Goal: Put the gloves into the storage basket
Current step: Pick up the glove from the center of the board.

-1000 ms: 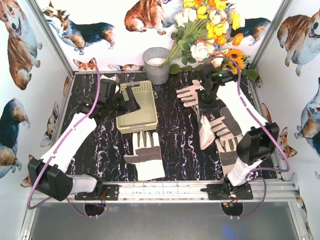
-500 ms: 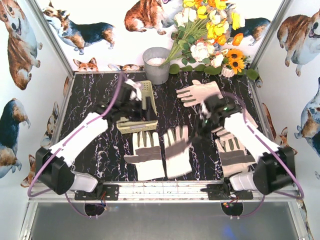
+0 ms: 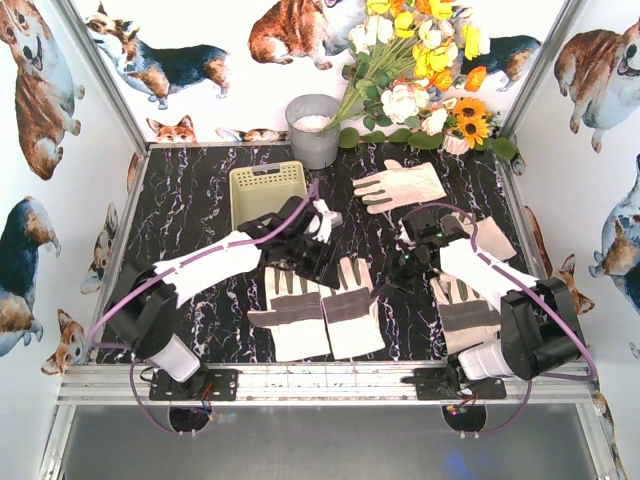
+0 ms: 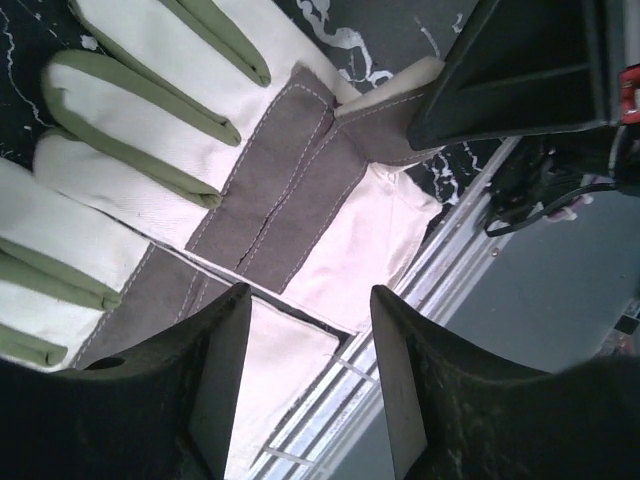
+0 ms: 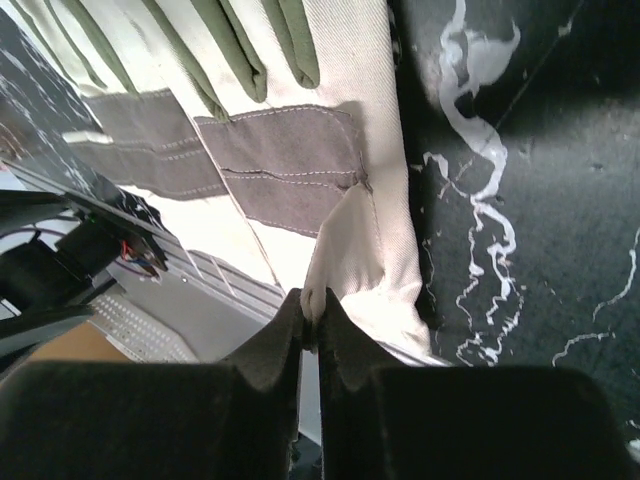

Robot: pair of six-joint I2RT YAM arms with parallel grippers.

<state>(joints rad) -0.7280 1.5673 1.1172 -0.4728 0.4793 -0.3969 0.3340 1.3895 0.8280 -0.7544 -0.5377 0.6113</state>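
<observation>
Right gripper (image 5: 310, 318) pinches a cream-white fabric glove (image 3: 352, 310) near the table (image 3: 190, 200)'s front edge (left gripper (image 4: 310, 300) spread); next, probably draw it left against the glove beside it.

We count five gloves (image 3: 290, 318), two at lower centre, one upper centre, two at right; one storage basket (image 3: 268, 172), one grey bucket (image 3: 313, 138), one flower bunch (image 3: 415, 60), two robot arms (image 3: 205, 268).

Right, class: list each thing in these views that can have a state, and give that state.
storage basket: upright, no glove inside.
left centre glove: flat on table.
right centre glove: flat, edge pinched.
far glove: flat, untouched.
right-side glove: flat.
grey bucket: upright.
left jaws: open.
right jaws: shut on right centre glove.
</observation>
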